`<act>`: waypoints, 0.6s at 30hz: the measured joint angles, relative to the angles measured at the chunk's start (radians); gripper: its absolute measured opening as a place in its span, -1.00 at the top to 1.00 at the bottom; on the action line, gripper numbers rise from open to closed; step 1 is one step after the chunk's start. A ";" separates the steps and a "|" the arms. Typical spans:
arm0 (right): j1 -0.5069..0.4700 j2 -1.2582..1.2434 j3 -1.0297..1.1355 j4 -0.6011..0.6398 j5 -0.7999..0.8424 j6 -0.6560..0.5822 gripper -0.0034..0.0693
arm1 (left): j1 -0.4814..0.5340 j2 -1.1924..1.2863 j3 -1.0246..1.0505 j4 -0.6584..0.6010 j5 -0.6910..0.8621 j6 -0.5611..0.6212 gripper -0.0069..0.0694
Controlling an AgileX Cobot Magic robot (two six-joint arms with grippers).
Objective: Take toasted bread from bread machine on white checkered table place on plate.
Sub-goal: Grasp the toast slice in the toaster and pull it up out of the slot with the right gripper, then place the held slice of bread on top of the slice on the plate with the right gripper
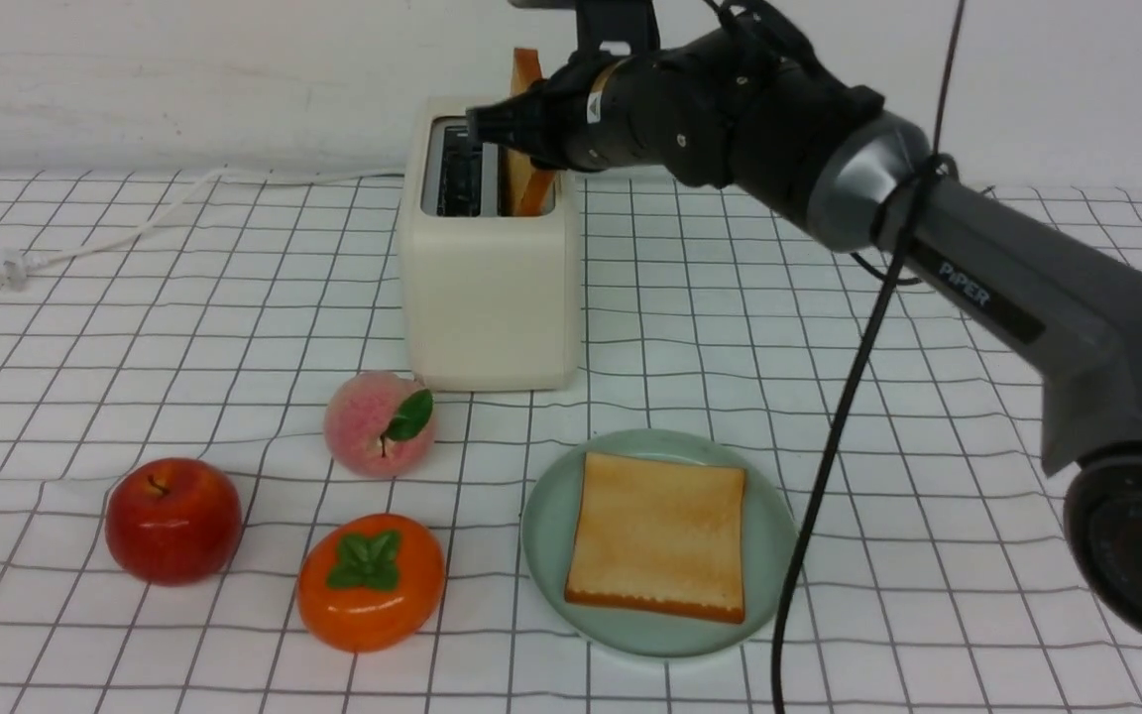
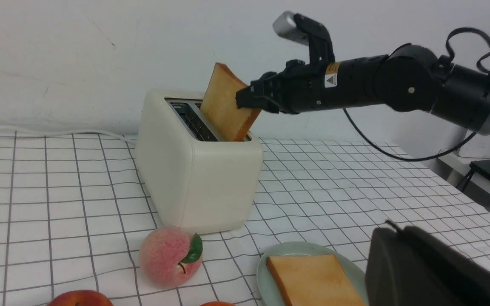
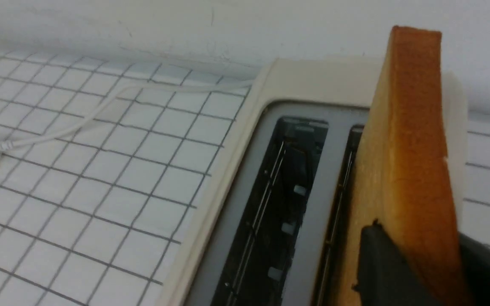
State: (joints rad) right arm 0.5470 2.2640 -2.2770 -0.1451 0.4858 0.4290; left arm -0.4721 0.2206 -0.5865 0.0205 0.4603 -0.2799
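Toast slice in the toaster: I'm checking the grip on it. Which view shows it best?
The left wrist view: the toast slice shows broadside, tilted in the bread machine, the right gripper on its edge. The right wrist view shows its crust close up between the fingers; the front view hides most behind the arm.

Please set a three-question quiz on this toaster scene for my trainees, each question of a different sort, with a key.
1. True or false: both slots of the toaster are filled.
2. What lies on the plate? A) a peach B) a flat slice C) nothing
3. Fill in: the standing slice is gripped by the ____ gripper.

Key: 1 false, one slot is empty. 2 B. 3 right: the right gripper is closed on its edge.
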 joint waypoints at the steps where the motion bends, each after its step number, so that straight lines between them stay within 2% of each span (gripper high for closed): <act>1: 0.001 -0.027 0.000 0.000 -0.005 0.000 0.56 | 0.000 0.000 0.000 0.000 0.000 0.000 0.85; 7: 0.026 -0.198 -0.001 0.000 0.053 -0.040 0.56 | 0.000 0.000 0.000 0.000 0.000 0.000 0.85; 9: 0.049 -0.278 -0.002 0.011 0.197 -0.139 0.56 | 0.000 0.000 0.000 0.000 0.002 0.000 0.85; 10: 0.051 -0.285 -0.002 0.011 0.197 -0.151 0.56 | 0.000 0.000 0.000 0.000 0.002 0.000 0.85; 12: 0.070 -0.376 -0.005 0.065 0.466 -0.309 0.56 | 0.000 0.000 0.000 0.000 0.014 0.000 0.85; 14: 0.071 -0.403 -0.005 0.087 0.555 -0.348 0.56 | 0.000 0.000 0.000 0.000 0.026 0.000 0.85; 15: 0.069 -0.441 -0.005 0.114 0.677 -0.391 0.56 | 0.000 0.000 0.001 0.000 0.043 0.000 0.85; 18: 0.063 -0.483 0.004 0.127 0.769 -0.413 0.56 | 0.000 0.000 0.004 0.000 0.073 0.000 0.85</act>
State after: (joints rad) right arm 0.6101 1.7813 -2.2733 -0.0177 1.2546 0.0160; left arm -0.4721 0.2206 -0.5821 0.0205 0.5337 -0.2799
